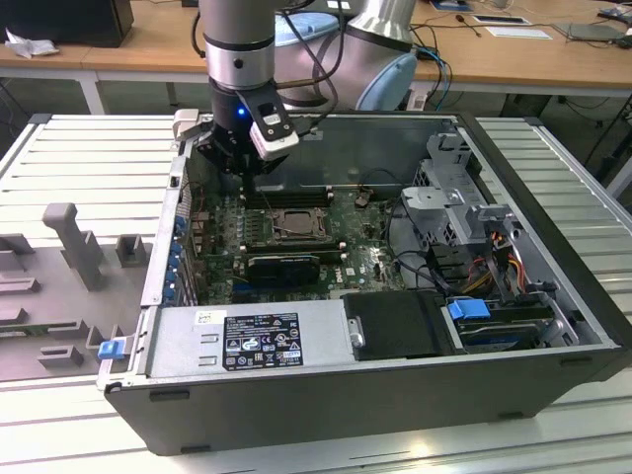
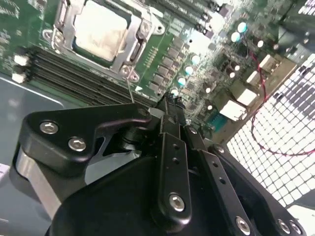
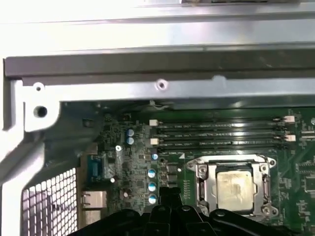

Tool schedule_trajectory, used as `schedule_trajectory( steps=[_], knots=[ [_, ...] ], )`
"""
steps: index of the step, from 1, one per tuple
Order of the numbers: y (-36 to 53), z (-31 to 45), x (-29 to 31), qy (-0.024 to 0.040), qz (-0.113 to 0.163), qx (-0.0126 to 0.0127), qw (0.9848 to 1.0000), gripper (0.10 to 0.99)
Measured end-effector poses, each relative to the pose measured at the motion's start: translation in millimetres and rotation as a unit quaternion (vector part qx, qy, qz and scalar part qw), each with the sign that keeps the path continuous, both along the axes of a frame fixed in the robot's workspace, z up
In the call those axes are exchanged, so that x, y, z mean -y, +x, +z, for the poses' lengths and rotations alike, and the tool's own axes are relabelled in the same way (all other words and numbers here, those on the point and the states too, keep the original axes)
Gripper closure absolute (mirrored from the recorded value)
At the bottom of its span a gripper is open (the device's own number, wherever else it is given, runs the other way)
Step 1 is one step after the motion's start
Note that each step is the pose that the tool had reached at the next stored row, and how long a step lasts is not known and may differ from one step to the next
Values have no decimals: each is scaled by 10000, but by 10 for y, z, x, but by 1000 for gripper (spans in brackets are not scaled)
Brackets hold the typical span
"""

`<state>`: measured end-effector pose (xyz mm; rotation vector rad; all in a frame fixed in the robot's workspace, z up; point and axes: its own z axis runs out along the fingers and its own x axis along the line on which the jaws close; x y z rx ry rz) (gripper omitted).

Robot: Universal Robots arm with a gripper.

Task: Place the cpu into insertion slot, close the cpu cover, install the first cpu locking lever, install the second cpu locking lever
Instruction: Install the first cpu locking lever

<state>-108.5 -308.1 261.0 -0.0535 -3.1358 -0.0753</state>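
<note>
The cpu [image 3: 236,189] is pale silver-grey with whitish smears, framed by the silver-grey cpu cover [image 3: 203,189]. The circuit board [image 3: 133,162] is green, dotted with pale-blue-topped capacitors [image 3: 152,187]. The memory slots [image 3: 216,132] are black with white clips. The tool [image 2: 170,105] is black with silver screws. The computer case [image 1: 395,395] is dark grey, on a ribbed pale grey surface [image 1: 89,158].

In the second wrist view my pincer [image 2: 168,104] blocks the motherboard [image 2: 197,64] beneath its black body. The picture's edge cuts off the far side of the insertion slot [image 2: 69,42] and the cpu cover [image 2: 129,51]. The cpu [image 2: 101,32] is a washed-out pale patch with an unreadable surface. In the first wrist view my pincer hides the slot's near edge. In the exterior view the slot is too small to tell whether its locking levers are latched.
</note>
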Motion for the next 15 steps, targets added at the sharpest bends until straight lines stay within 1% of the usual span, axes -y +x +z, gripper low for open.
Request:
schedule_trajectory(
  steps=[2, 4, 5, 8, 15],
  knots=[
    [-17, -12, -62, 0, -1, 0, 10000, 980],
    [-24, -28, -171, 1, -1, 0, 10000, 980],
    [-20, -29, -193, 2, -1, 0, 10000, 980],
    [24, -29, -203, 1, 0, -1, 10000, 980],
    [84, -30, -203, 1, 0, 0, 10000, 980]
  ],
)
